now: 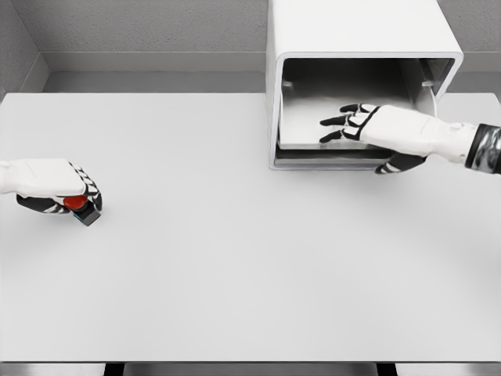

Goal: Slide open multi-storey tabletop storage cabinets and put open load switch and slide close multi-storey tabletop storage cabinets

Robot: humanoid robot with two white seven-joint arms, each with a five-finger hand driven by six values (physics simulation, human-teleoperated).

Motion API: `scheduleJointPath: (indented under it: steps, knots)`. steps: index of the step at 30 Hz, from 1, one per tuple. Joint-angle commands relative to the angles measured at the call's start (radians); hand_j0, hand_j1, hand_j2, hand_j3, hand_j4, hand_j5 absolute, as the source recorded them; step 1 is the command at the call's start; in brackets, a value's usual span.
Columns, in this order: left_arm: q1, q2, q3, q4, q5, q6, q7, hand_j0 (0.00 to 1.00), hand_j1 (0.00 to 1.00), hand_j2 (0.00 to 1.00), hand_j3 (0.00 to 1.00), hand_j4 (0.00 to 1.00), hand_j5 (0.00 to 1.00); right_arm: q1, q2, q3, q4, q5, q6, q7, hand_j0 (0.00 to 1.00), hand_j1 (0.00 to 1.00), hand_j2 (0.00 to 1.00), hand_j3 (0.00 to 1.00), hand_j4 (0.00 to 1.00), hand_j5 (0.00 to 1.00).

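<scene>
A white storage cabinet (356,31) stands at the back right of the table, its front open onto a grey interior with a shelf or drawer (313,135). My right hand (354,123) reaches into that opening, fingers stretched out flat over the shelf, thumb below its front edge. At the far left, my left hand (66,196) rests on the table with its fingers curled around the load switch (81,207), a small dark block with a red knob.
The white table (235,258) spreads wide between the two hands. Its front edge runs along the bottom of the view. A grey wall stands behind the cabinet.
</scene>
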Motion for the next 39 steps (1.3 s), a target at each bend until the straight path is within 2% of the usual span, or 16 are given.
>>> scheduleJointPath:
  steps: [1,3,5,8,13,14,17,19,22,24,26,30,32,37,39]
  knots:
    - [0.000,0.003,-0.002,-0.005,0.005,0.002,0.000,0.50,0.50,0.50,0.50,0.50,0.50,0.002,-0.004,-0.014,-0.004,-0.030,0.002,0.000,1.00,1.00,1.00,1.00,1.00,1.00]
    - [0.000,0.003,-0.002,-0.005,0.005,0.002,0.000,0.40,0.40,0.40,0.40,0.40,0.40,0.029,-0.027,-0.012,-0.011,-0.030,0.002,0.000,1.00,1.00,1.00,1.00,1.00,1.00]
    - [0.000,0.003,-0.002,-0.007,0.003,0.002,0.000,0.35,0.35,0.35,0.35,0.35,0.35,0.049,-0.033,-0.012,-0.024,-0.030,0.002,0.000,1.00,1.00,1.00,1.00,1.00,1.00]
    - [-0.002,0.003,-0.002,-0.008,0.005,0.002,0.000,0.34,0.34,0.34,0.34,0.34,0.34,0.087,-0.070,-0.014,-0.069,-0.028,0.002,0.000,1.00,1.00,1.00,1.00,1.00,1.00]
    - [-0.018,0.038,0.001,-0.093,0.025,0.002,0.000,0.33,0.33,0.33,0.33,0.33,0.33,0.104,-0.082,-0.017,-0.104,-0.028,0.002,0.000,1.00,1.00,1.00,1.00,1.00,1.00]
    - [-0.021,0.039,0.001,-0.117,0.028,0.002,0.000,0.33,0.33,0.33,0.33,0.33,0.33,0.109,-0.107,-0.035,-0.115,-0.028,0.002,0.000,1.00,1.00,1.00,1.00,1.00,1.00]
    - [-0.035,0.039,0.001,-0.195,0.031,0.002,0.000,0.33,0.33,0.33,0.33,0.33,0.33,0.169,-0.111,-0.127,-0.136,-0.048,0.002,0.000,1.00,1.00,1.00,1.00,1.00,1.00]
    - [-0.054,0.039,0.001,-0.235,0.058,0.002,0.000,0.33,0.33,0.33,0.33,0.33,0.33,0.187,-0.139,-0.135,-0.152,-0.053,0.002,0.000,1.00,1.00,1.00,1.00,1.00,1.00]
    - [-0.090,0.039,0.000,-0.281,0.104,0.002,0.000,0.33,0.33,0.33,0.33,0.33,0.33,0.216,-0.177,-0.204,-0.153,-0.171,0.002,0.000,1.00,1.00,1.00,1.00,1.00,1.00]
    - [-0.129,0.024,0.000,-0.294,0.111,0.002,0.000,0.33,0.33,0.33,0.33,0.33,0.33,0.232,-0.182,-0.207,-0.153,-0.174,0.002,0.000,1.00,1.00,1.00,1.00,1.00,1.00]
    - [-0.163,-0.011,0.000,-0.294,0.114,0.002,0.000,0.33,0.33,0.33,0.33,0.33,0.33,0.232,-0.182,-0.247,-0.153,-0.211,0.002,0.000,1.00,1.00,1.00,1.00,1.00,1.00]
    - [-0.233,-0.086,0.000,-0.304,0.147,0.002,0.000,0.33,0.33,0.33,0.33,0.33,0.33,0.294,-0.232,-0.360,-0.155,-0.324,0.002,0.000,1.00,1.00,1.00,1.00,1.00,1.00]
    - [-0.274,-0.169,0.000,-0.304,0.147,0.002,0.000,0.33,0.33,0.33,0.33,0.33,0.33,0.366,-0.245,-0.471,-0.155,-0.386,0.002,0.000,1.00,1.00,1.00,1.00,1.00,1.00]
    - [-0.321,-0.375,0.001,-0.295,0.137,0.002,0.000,0.33,0.33,0.33,0.33,0.33,0.33,0.468,-0.258,-0.633,-0.155,-0.449,0.002,0.000,1.00,1.00,1.00,1.00,1.00,1.00]
    - [-0.341,-0.510,0.004,-0.248,0.127,0.002,0.000,0.33,0.33,0.33,0.33,0.33,0.33,0.523,-0.258,-0.686,-0.153,-0.452,0.002,0.000,1.00,1.00,1.00,1.00,1.00,1.00]
